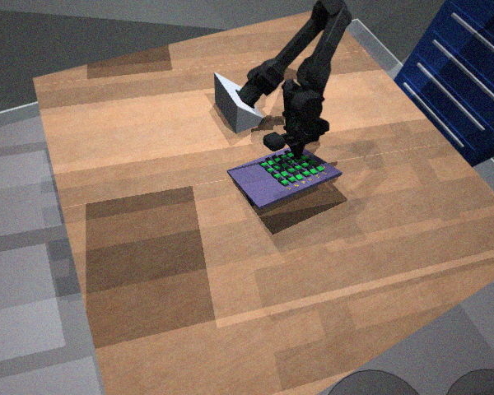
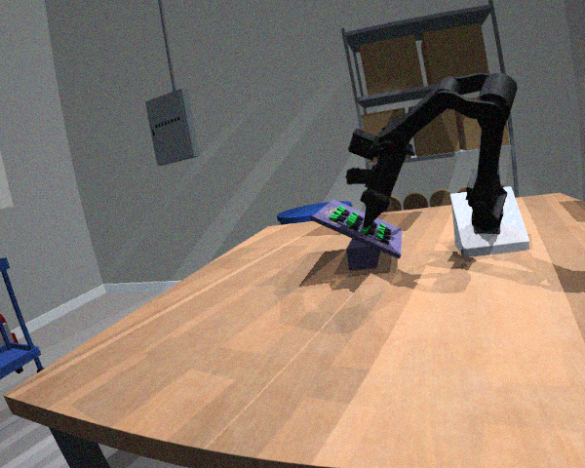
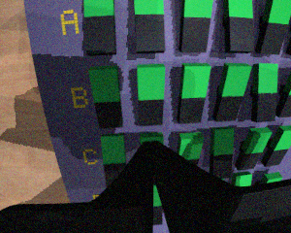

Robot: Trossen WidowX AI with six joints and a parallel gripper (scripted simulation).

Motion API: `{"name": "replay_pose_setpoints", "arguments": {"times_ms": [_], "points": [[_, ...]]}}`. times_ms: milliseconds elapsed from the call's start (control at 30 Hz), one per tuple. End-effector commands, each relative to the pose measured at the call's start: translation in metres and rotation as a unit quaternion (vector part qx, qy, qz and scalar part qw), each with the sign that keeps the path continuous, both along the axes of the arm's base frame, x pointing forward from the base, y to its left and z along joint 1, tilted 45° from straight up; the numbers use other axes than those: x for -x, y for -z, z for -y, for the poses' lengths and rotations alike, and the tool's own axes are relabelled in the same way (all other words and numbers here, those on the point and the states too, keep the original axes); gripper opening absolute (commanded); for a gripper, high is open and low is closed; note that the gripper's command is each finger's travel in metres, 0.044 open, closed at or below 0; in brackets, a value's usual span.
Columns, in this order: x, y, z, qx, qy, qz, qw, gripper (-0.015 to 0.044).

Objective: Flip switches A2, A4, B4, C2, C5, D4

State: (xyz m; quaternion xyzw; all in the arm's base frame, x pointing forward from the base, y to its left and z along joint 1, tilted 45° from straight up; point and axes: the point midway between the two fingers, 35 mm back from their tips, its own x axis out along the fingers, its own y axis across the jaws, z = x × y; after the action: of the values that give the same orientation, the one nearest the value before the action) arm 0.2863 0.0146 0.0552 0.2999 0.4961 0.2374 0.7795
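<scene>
The purple switch panel [image 1: 251,180] [image 2: 321,215] [image 3: 51,84] sits tilted on a small blue block [image 2: 363,256] in the middle of the table. It carries rows of green-and-dark rocker switches with yellow row letters and column numbers. My gripper [image 1: 297,155] [image 2: 369,225] [image 3: 149,148] is shut with nothing between its fingers. Its tip rests on switch C2 [image 3: 151,136], which it mostly hides. A2 [image 3: 148,14], A4 [image 3: 239,16], B4 [image 3: 233,91] and C5 [image 3: 258,146] show in the wrist view. Row D is almost all hidden behind the fingers.
The arm's white wedge-shaped base [image 1: 235,106] [image 2: 489,226] stands behind the panel. A blue drawer cabinet [image 1: 464,72] stands off the table's right edge. A shelf with boxes [image 2: 423,75] and a blue cart [image 2: 0,322] stand away from the table.
</scene>
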Motion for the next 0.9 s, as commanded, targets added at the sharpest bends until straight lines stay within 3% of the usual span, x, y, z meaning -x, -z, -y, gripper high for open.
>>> {"name": "replay_pose_setpoints", "arguments": {"times_ms": [0, 233, 400, 533, 867], "points": [[0.000, 0.001, 0.000, 0.002, 0.001, -0.002, 1.000, 0.0000], [0.000, 0.000, 0.001, 0.000, 0.000, 0.000, 1.000, 0.0000], [0.023, -0.033, 0.038, 0.002, 0.009, 0.004, 1.000, 0.0000], [0.028, -0.038, 0.042, 0.001, 0.010, 0.006, 1.000, 0.0000], [0.023, 0.010, 0.092, 0.003, 0.010, 0.007, 1.000, 0.0000]]}}
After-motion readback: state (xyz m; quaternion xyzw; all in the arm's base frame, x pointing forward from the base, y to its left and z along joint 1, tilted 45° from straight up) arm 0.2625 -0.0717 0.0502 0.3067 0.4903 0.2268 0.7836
